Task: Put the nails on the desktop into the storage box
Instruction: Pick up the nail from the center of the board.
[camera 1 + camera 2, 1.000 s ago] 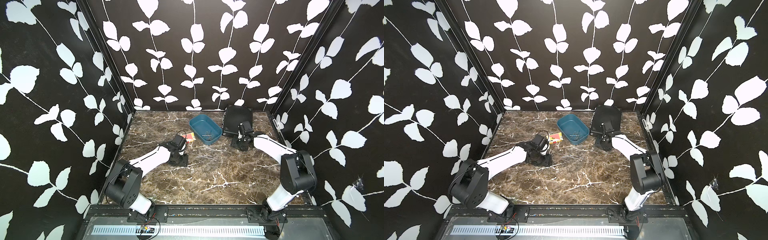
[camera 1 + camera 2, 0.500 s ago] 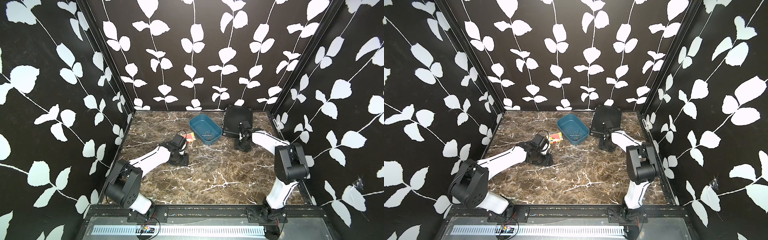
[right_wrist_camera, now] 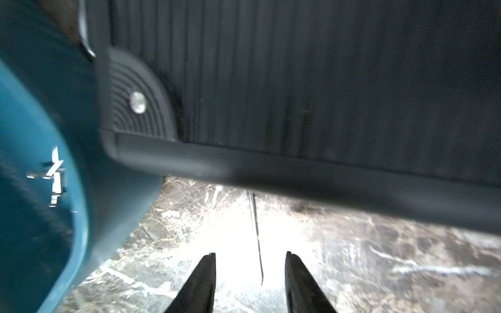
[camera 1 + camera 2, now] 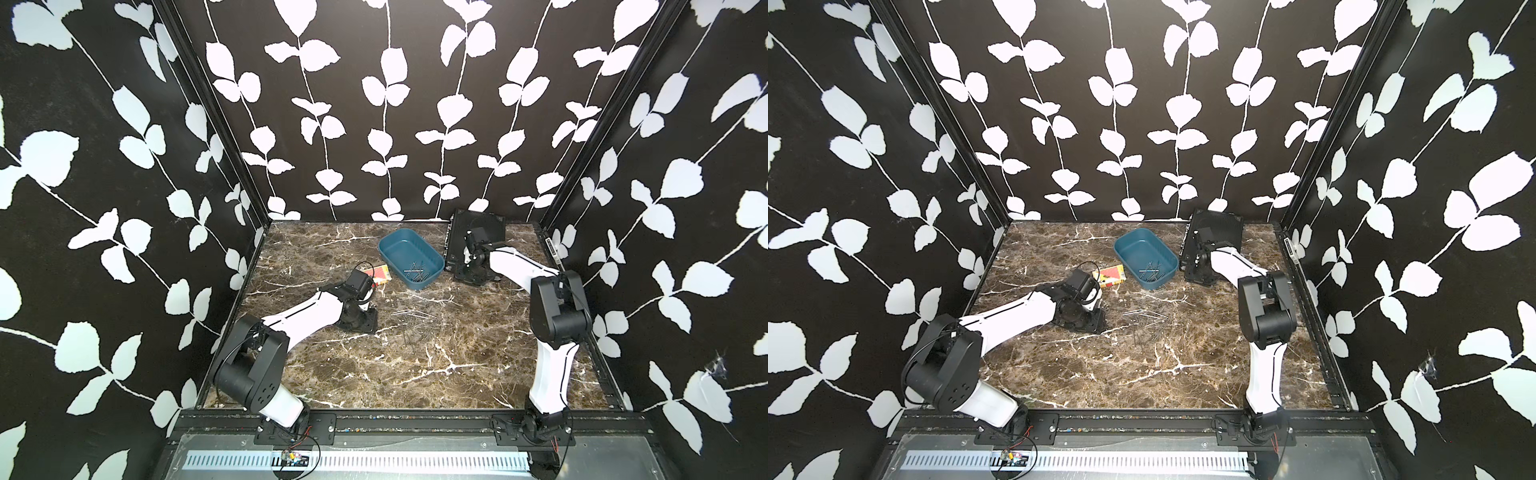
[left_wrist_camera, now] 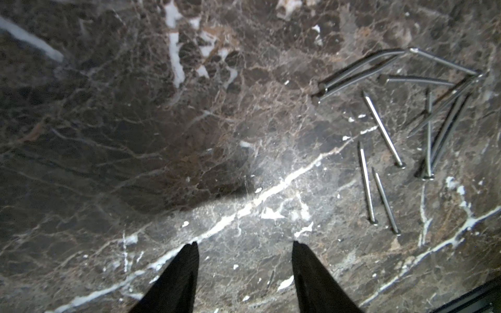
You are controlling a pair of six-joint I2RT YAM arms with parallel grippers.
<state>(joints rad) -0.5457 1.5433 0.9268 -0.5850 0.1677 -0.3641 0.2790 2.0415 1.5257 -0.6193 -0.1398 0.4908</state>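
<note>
The left tool (image 5: 244,245) stands low over the desk (image 4: 374,374). Its jaws are moderately parted, with only bare marble between them. The loose nails (image 5: 406,116) lie scattered just ahead and off to one side, apart from it. The right tool (image 3: 250,254) is likewise parted, with a single nail (image 3: 256,235) lying between its jaws; neither finger appears to touch it. Just beside that tool are the teal storage box (image 4: 399,249), with several nails inside, and the black ribbed case (image 3: 325,81).
</note>
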